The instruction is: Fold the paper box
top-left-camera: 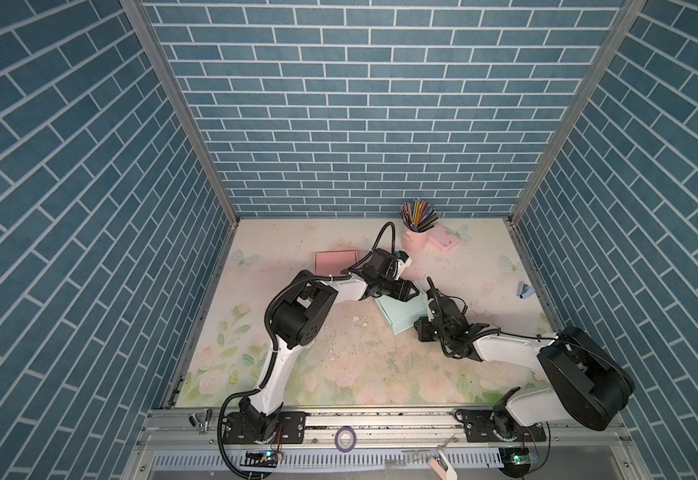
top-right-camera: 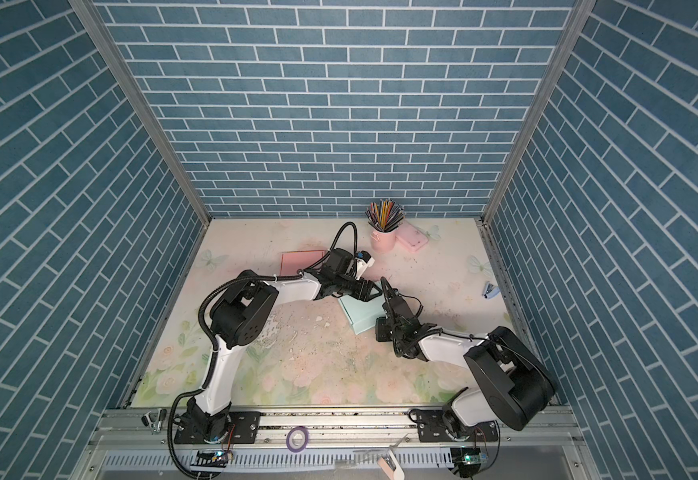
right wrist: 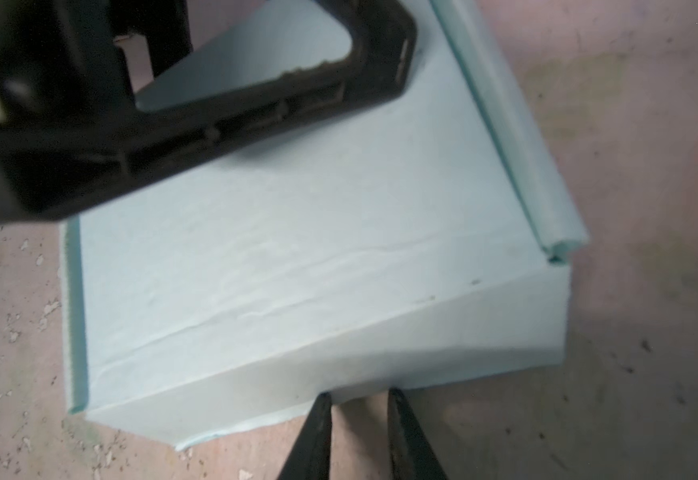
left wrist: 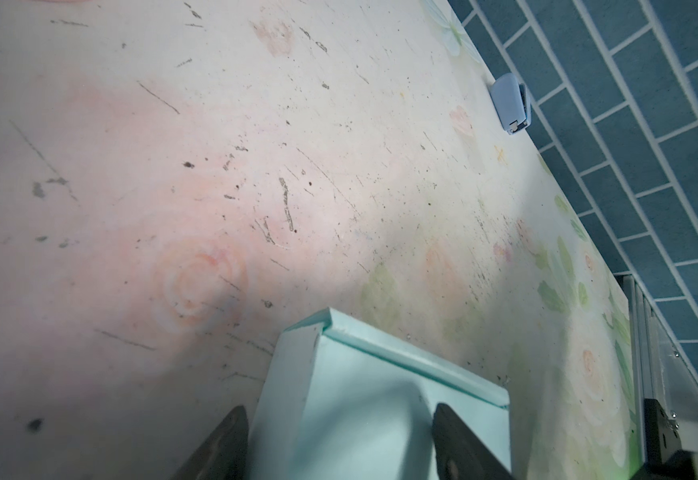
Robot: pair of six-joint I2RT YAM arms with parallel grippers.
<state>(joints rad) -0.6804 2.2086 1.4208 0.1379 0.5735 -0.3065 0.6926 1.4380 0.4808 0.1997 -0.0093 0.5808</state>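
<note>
**Left fingers** point(left wrist: 226, 440) stand wide apart, astride one raised side wall of the paper box point(left wrist: 363, 415), one outside the wall and its mate over the box floor. They clamp nothing. The left gripper point(left wrist: 341, 411) appears placed to steady the box or to press that wall upright.

**Right fingers** point(right wrist: 318, 432) are parted only narrowly, with bare desk point(right wrist: 629, 415) showing between them. The right gripper point(right wrist: 358, 392) meets the lower edge of a sloping, creased flap, probably to raise it as the next wall.

**Position.** In a top view the paper box point(top-left-camera: 401, 316) lies just at 3 o'clock of the desk's centre. The left gripper is at its 12 o'clock edge and the right gripper at its 4 o'clock corner, so the two work from opposite sides. The box is judged part-folded: one wall is doubled over and stands, while the flap is not yet upright.

**Surroundings.** A pencil cup point(top-left-camera: 415, 239) and a pink case point(top-left-camera: 445, 240) sit at 12 and 1 o'clock of the box. A pink pad point(top-left-camera: 334, 262) lies at 10 o'clock and a stapler point(top-left-camera: 523, 289) at 3 o'clock near the desk's edge — all well apart from the work.

**Not resolved:**
- Whether the right fingers touch or pinch the flap's edge — that wrist view is soft.
- The box's far edge, covered by the left arm in both top views.
- The roots of both finger pairs, cut off by the frame.
</note>
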